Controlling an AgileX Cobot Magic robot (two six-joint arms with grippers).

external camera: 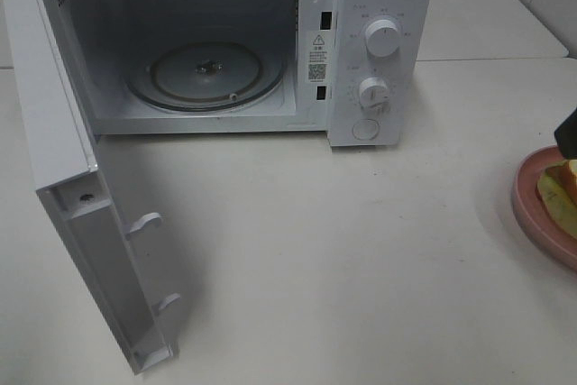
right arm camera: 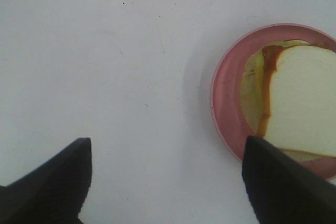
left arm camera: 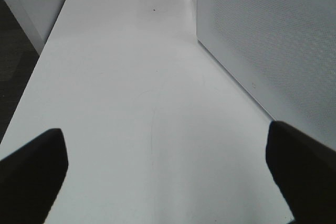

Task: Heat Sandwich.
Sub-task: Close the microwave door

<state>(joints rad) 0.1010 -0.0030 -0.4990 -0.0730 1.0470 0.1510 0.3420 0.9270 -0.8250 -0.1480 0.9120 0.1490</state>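
Note:
The sandwich (external camera: 563, 182) lies on a pink plate (external camera: 532, 200) at the table's far right edge, half cut off by the frame. In the right wrist view, the sandwich (right arm camera: 304, 98) shows white bread with brown crust and yellowish filling on the plate (right arm camera: 226, 98). My right gripper (right arm camera: 167, 150) hovers open above the table beside the plate, one finger (right arm camera: 278, 182) overlapping the plate's rim, nothing held. My left gripper (left arm camera: 165, 135) is open and empty over bare table, next to the microwave's perforated side wall (left arm camera: 273, 35).
The white microwave (external camera: 379, 6) stands at the back, its door (external camera: 63, 132) swung wide open toward the front left. Its glass turntable (external camera: 207, 74) is bare. A dark part of the right arm (external camera: 568, 137) shows above the plate.

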